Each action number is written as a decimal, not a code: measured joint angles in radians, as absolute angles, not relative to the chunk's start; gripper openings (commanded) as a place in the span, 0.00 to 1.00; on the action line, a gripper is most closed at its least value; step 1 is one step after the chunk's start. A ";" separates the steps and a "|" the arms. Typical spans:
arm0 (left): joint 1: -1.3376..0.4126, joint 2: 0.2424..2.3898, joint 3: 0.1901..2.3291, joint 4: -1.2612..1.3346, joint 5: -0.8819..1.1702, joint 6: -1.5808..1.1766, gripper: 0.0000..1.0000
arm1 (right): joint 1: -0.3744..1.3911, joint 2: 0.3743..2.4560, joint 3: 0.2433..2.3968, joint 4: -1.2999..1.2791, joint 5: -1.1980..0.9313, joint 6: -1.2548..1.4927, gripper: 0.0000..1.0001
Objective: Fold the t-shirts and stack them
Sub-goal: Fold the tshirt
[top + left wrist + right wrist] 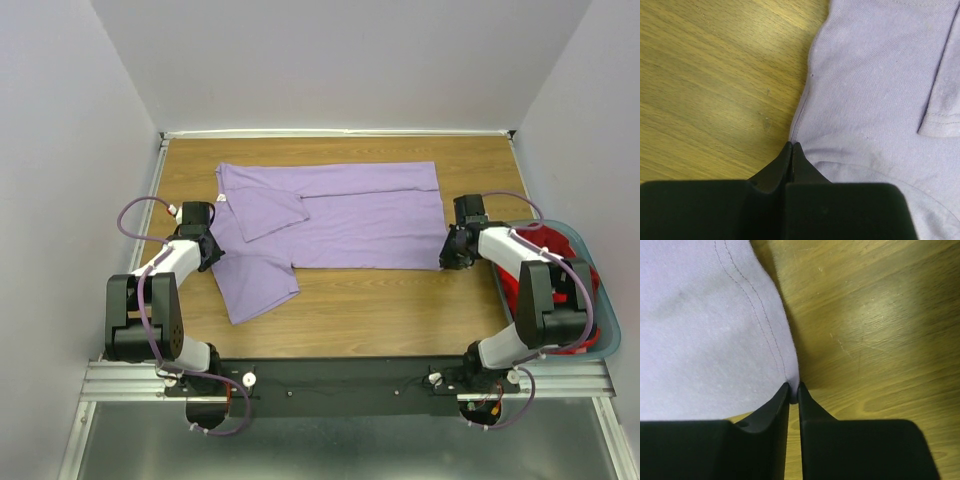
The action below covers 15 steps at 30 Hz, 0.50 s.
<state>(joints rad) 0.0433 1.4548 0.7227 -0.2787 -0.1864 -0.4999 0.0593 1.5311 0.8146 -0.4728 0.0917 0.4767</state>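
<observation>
A lavender t-shirt (340, 215) lies spread across the back half of the wooden table, its upper sleeve folded in and its near sleeve sticking out toward the front left. My left gripper (210, 250) is shut on the shirt's left edge at the shoulder; in the left wrist view the tips (791, 145) pinch the cloth (875, 75). My right gripper (448, 255) is shut on the shirt's near right hem corner; in the right wrist view cloth (700, 330) sits between the tips (794, 386). A red t-shirt (510, 283) lies bunched in the basket, partly hidden by the right arm.
A teal-grey plastic basket (603, 310) stands at the table's right edge, under the right arm. Bare wood (380, 310) runs along the front of the table. Grey walls enclose the table on three sides.
</observation>
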 measured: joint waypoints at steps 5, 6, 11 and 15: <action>0.043 1.444 0.722 -0.284 -0.186 -0.502 0.00 | 0.048 1.512 0.797 -0.459 0.077 0.485 0.01; 0.043 1.435 0.721 -0.288 -0.186 -0.503 0.00 | 0.045 1.508 0.793 -0.461 0.077 0.486 0.01; 0.043 1.380 0.719 -0.321 -0.180 -0.517 0.00 | 0.029 1.467 0.780 -0.511 0.077 0.486 0.01; 0.043 1.341 0.719 -0.348 -0.178 -0.525 0.00 | 0.029 1.404 0.782 -0.564 0.077 0.484 0.01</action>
